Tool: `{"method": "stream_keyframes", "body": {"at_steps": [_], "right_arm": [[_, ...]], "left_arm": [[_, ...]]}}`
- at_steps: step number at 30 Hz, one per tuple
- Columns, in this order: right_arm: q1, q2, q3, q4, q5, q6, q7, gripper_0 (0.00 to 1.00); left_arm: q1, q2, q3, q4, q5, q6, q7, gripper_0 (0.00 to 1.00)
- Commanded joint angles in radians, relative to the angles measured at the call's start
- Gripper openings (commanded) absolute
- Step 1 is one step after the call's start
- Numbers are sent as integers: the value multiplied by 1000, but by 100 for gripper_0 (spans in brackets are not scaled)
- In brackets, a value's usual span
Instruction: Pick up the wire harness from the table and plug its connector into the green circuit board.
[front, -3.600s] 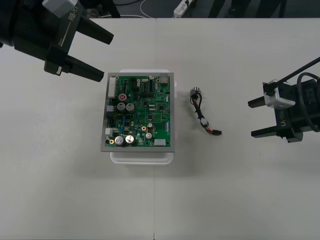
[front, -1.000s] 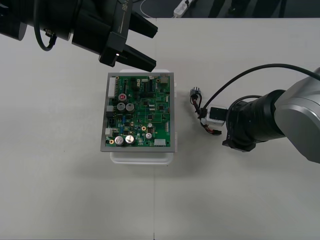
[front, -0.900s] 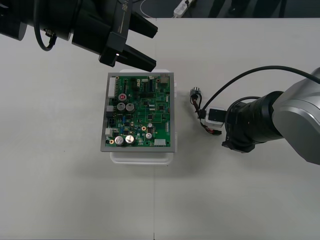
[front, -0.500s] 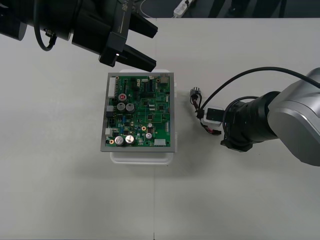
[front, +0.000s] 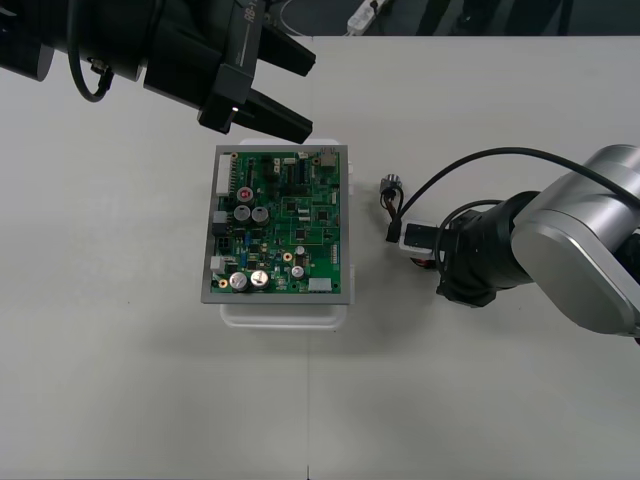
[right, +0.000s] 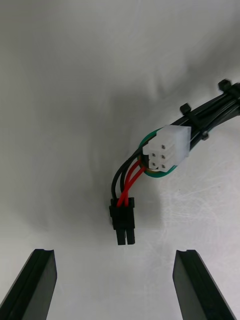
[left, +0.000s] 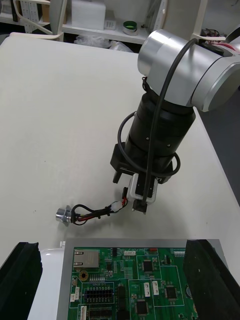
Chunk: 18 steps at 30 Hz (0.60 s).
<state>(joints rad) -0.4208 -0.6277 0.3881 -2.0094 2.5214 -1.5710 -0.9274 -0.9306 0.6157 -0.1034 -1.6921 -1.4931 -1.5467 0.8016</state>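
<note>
Plug (right: 123, 225) of harness (left: 92, 214) lies just before part-open right gripper (right: 115, 255); left gripper (front: 300, 97) open near board (front: 280, 225)

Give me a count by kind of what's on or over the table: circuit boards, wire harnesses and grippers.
Green circuit board: 1
Wire harness: 1
Grippers: 2 (left gripper, right gripper, both with jaws open)
Total: 4
</note>
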Motion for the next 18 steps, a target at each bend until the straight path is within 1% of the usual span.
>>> {"method": "stream_keyframes", "body": {"at_steps": [1,18], "right_arm": [[-32,40,11,29,22,0,-39,68],[-32,63,17,41,88,0,-48,67]], "left_arm": [[-50,-16,-2,-29,-4,-24,-18,83],[-50,-16,-2,-29,-4,-24,-18,83]]}}
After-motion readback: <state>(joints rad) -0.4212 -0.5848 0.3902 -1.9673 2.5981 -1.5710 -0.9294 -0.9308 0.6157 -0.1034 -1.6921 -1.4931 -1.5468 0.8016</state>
